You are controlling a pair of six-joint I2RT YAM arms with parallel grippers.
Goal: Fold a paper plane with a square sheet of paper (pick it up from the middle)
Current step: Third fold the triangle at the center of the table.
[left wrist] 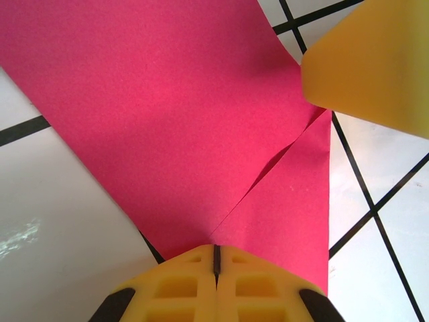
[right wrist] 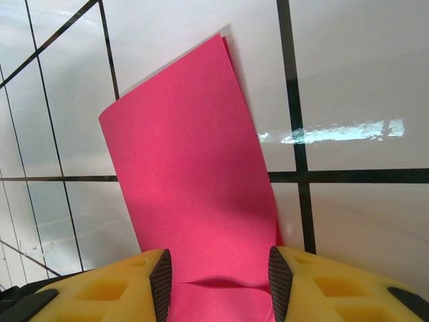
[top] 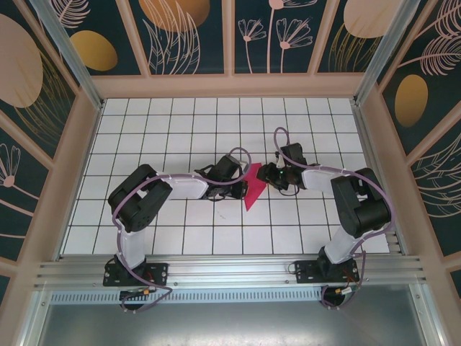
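White gridded tabletop (top: 144, 231): I see creased magenta-pink paper (top: 253, 189) lying near-to-far between both arms. Left gripper (left wrist: 216, 258) clenched at its edge; right gripper (right wrist: 220, 268) parted astride it.

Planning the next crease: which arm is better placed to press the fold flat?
Left, likely: the left gripper is shut, tips resting on the pink paper at its seam; the right gripper stands open astride it.

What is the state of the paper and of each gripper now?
paper: partly folded, one flap creased over.
left gripper: shut, tips on the paper's left edge.
right gripper: open, fingers on either side of a paper flap.
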